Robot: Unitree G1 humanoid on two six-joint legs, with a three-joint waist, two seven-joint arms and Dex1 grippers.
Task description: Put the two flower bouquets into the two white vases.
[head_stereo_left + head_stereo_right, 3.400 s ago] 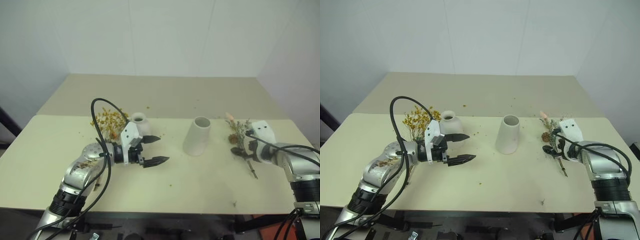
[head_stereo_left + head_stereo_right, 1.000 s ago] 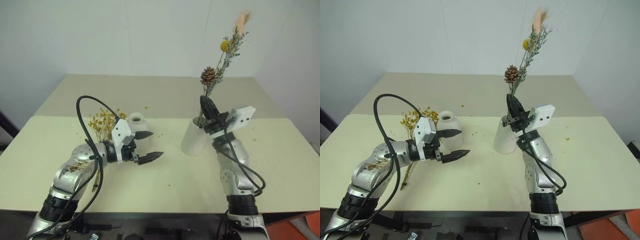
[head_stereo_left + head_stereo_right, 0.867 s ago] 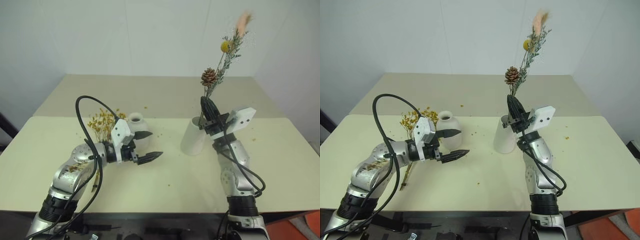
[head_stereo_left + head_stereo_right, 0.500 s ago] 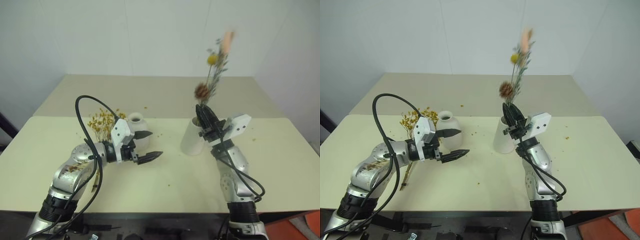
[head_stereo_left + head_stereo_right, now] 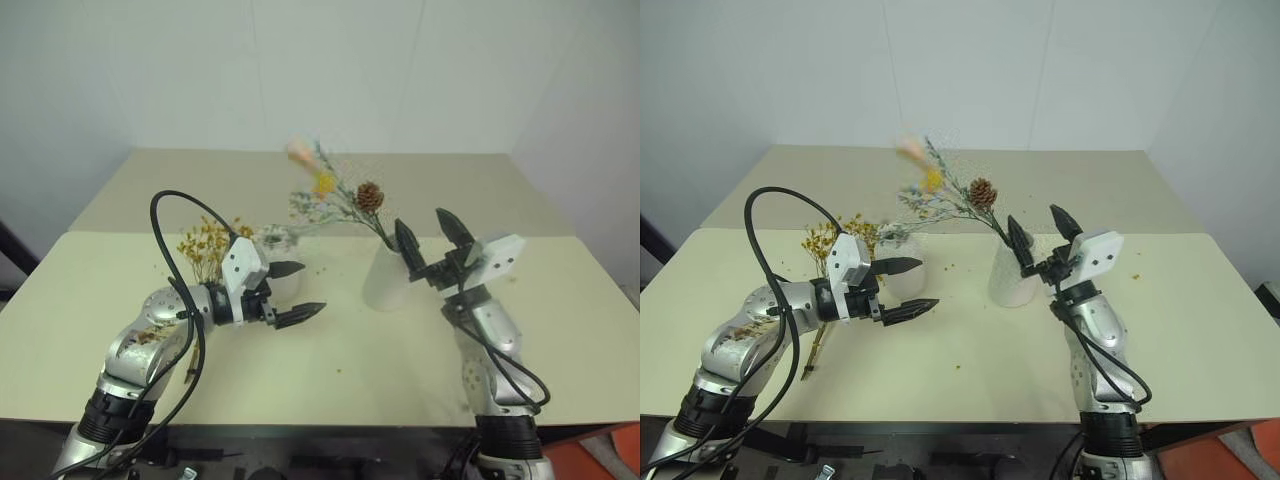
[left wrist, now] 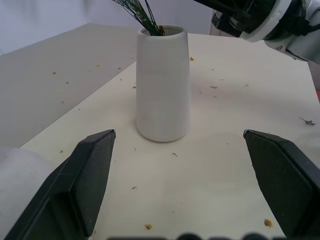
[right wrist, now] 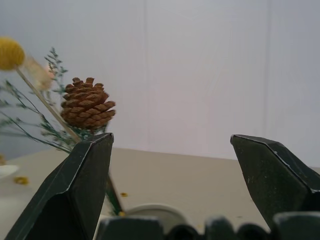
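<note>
Pale tabletop against white walls, littered with dried petal crumbs. Tall cone vase stands right of centre; the sprig with pine cone sits in its mouth, leaning hard toward ten o'clock over the round vase. Right gripper is just beside the cone vase at three o'clock, fingers spread and released, holding nothing. Left gripper hangs in front of the round vase, fingers wide, empty. Yellow bunch lies on the table at nine o'clock of the round vase. Judgement: half done; the yellow bunch is not yet placed.
</note>
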